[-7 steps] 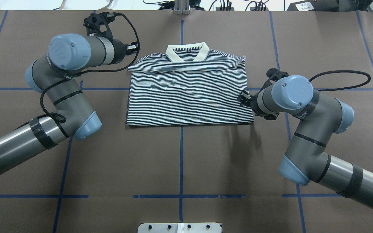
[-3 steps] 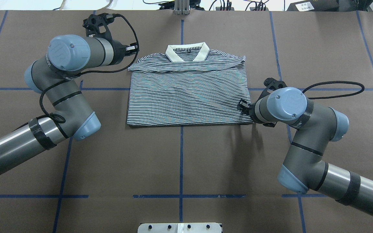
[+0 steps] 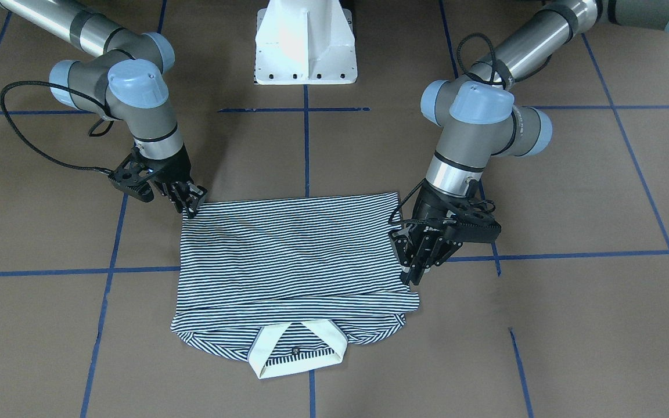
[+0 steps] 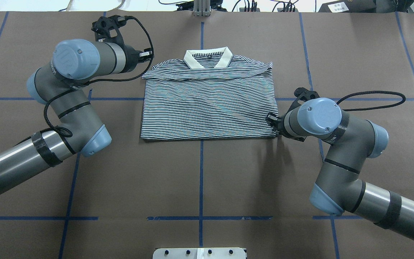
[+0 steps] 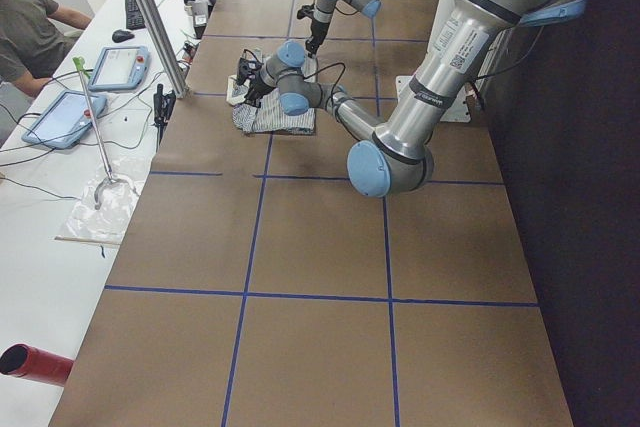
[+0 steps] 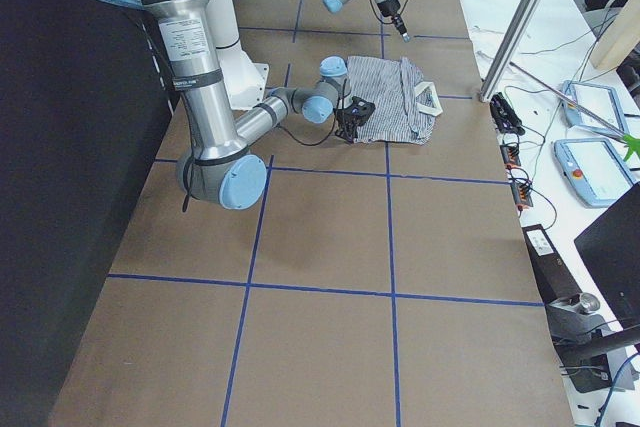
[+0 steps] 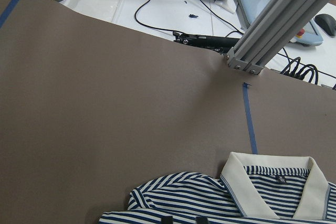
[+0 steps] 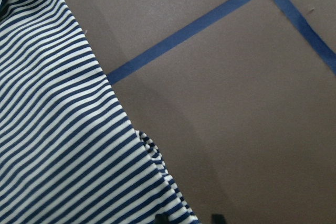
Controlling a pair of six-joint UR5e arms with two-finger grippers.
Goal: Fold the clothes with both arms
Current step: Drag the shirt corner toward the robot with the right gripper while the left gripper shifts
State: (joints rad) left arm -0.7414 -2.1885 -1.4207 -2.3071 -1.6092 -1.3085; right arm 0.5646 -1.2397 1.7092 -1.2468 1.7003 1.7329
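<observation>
Polo shirt [image 4: 207, 104], right hand [image 3: 193, 208] ajar, empty, at hem corner, left hand [image 3: 416, 273] likewise at shoulder edge

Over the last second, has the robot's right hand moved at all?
Yes. The right hand slid toward the robot along the shirt's right edge, further from the crosswise blue tape line.

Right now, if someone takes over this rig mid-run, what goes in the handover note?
Left gripper: open, at the shirt's far left shoulder corner, holding nothing.
Right gripper: open, low at the near right hem corner, with the cloth edge between its tips and apparently not gripped.
The shirt lies flat mid-table, collar away from the robot.
Done: sleeves folded in, so it is a neat rectangle.
Left: probably grip both corners and make the next fold.
</observation>
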